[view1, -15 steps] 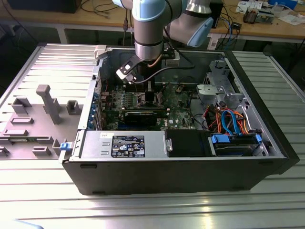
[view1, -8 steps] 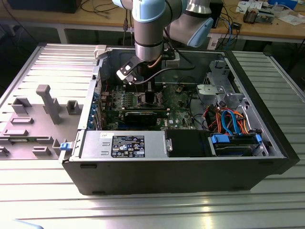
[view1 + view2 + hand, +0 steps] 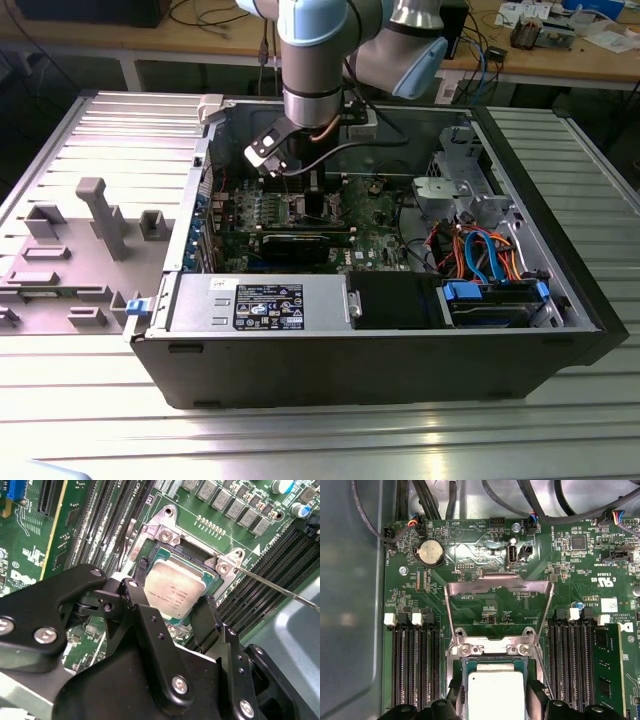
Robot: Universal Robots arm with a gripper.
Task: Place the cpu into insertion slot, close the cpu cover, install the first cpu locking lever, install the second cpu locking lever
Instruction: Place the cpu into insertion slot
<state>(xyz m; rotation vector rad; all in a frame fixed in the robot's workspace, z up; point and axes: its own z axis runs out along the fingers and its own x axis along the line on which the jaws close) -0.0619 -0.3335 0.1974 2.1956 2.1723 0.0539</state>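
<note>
The cpu (image 3: 177, 592) (image 3: 495, 690) lies flat within the insertion slot (image 3: 162, 530) (image 3: 492, 650), its silver top facing up. My gripper (image 3: 170, 597) (image 3: 495, 702) stands straight over it, with one black finger (image 3: 131, 587) beside each of two opposite edges of the chip, not yet shut on it. The cpu cover (image 3: 497, 586) is swung up and open behind the socket. A thin locking lever (image 3: 272, 586) sticks out free past one corner of the socket. In the exterior view the gripper (image 3: 298, 188) reaches down into the open computer case.
Long black memory slots (image 3: 415, 665) (image 3: 570, 660) run along both sides of the socket. A black graphics card (image 3: 300, 243), a power supply (image 3: 260, 303) and bundled cables (image 3: 480, 250) fill the case. A grey fixture block (image 3: 95, 225) stands at the exterior view's left.
</note>
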